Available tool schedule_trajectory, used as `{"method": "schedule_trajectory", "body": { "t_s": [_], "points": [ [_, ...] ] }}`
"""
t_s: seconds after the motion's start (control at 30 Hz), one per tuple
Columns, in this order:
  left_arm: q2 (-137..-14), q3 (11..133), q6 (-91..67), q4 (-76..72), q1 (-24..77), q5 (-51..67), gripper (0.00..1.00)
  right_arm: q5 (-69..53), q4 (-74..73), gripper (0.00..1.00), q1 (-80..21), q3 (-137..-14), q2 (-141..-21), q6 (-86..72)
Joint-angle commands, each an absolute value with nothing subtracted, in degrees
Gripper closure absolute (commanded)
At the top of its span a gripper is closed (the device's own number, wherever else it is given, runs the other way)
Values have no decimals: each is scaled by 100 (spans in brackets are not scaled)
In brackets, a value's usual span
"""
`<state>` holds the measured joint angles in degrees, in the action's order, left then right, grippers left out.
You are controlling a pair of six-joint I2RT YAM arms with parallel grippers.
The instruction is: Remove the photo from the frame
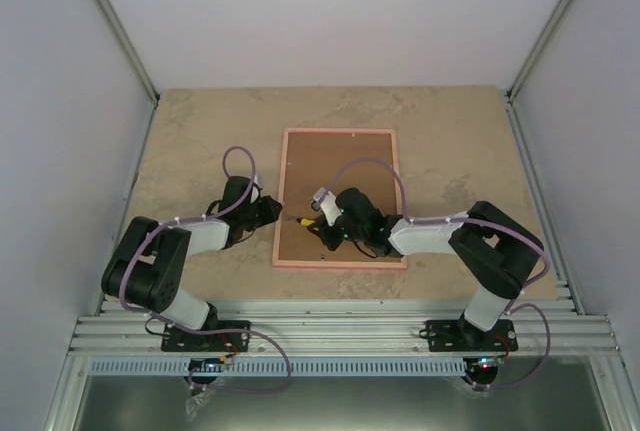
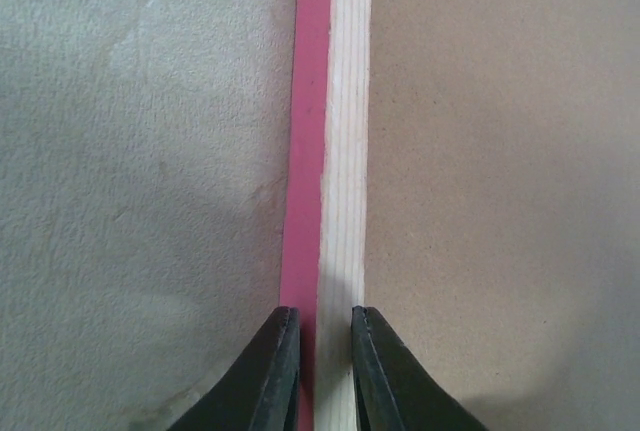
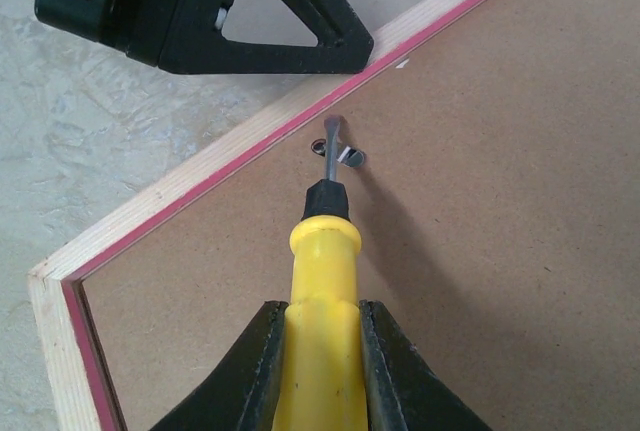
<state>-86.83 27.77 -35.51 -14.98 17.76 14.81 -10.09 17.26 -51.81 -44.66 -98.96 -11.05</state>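
Observation:
The frame [image 1: 340, 132] lies face down on the table, thin pink edge around a brown fibreboard back [image 1: 345, 176]. The photo is hidden beneath that back. My left gripper [image 1: 278, 213] is at the frame's left rail [image 2: 345, 151]. In the left wrist view its gripper [image 2: 325, 326] straddles the pink-and-pale-wood rail, one finger against each side. My right gripper [image 3: 323, 316] is shut on a yellow-handled screwdriver [image 3: 323, 261]. The screwdriver's metal tip rests at a small metal tab [image 3: 335, 151] on the back, close to the left rail. The left gripper's black fingers [image 3: 300, 31] sit just across that rail.
The tan stone-patterned table [image 1: 200, 141] ends at white walls on three sides, with aluminium rails along the near edge [image 1: 340, 326]. Both arms crowd the frame's lower left part [image 1: 300, 251].

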Motion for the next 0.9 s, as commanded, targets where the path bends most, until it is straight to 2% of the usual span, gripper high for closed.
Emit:
{"method": "schedule_trajectory", "body": {
  "t_s": [0.0,0.87],
  "points": [
    [-8859,2795,-3431,-1222,1758,1551,83,-660,2088,100,-5274,-4433,-9948,-1341],
    [-8773,2781,-3451,-1189,1758,1563,77,-839,700,100,-5302,-4550,-9360,-1230]
  ]
}}
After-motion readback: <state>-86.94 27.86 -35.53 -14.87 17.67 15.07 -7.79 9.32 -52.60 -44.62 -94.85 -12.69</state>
